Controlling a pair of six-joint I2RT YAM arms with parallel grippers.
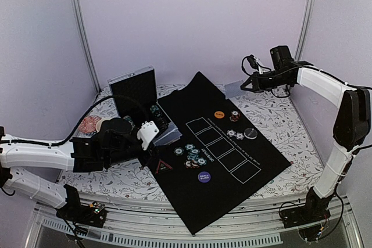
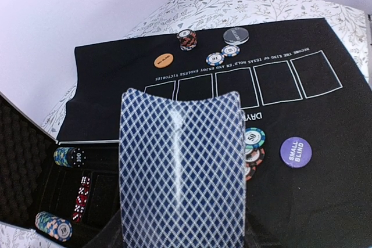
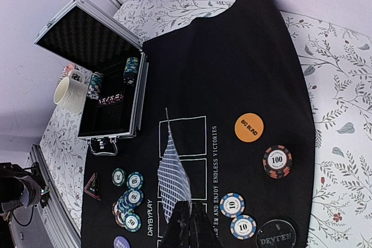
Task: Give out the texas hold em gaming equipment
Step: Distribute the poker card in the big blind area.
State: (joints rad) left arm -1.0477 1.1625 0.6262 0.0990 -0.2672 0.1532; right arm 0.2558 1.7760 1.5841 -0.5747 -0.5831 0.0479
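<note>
My left gripper (image 1: 152, 137) hovers at the mat's left edge, shut on a diamond-backed playing card (image 2: 180, 172) that bows across its width; its fingers are hidden behind it, and I cannot tell if more cards lie underneath. High at the back right, my right gripper (image 3: 192, 216) is shut on one card (image 3: 173, 169), seen edge-on. On the black mat (image 1: 192, 201) lie teal chips (image 1: 192, 155), a red-edged triangle (image 1: 163, 166), a purple button (image 1: 204, 176), an orange button (image 1: 219, 114), a dark button (image 1: 250, 133), a red-black chip stack (image 2: 186, 39) and two white-blue chips (image 3: 237, 215).
The open silver case (image 1: 133, 88) stands at the back left, with chip stacks (image 2: 70, 157) and red dice (image 2: 81, 198) inside. A white mug (image 3: 70, 92) sits left of the case. The table has a floral cloth (image 1: 273, 114) and walls close in on three sides.
</note>
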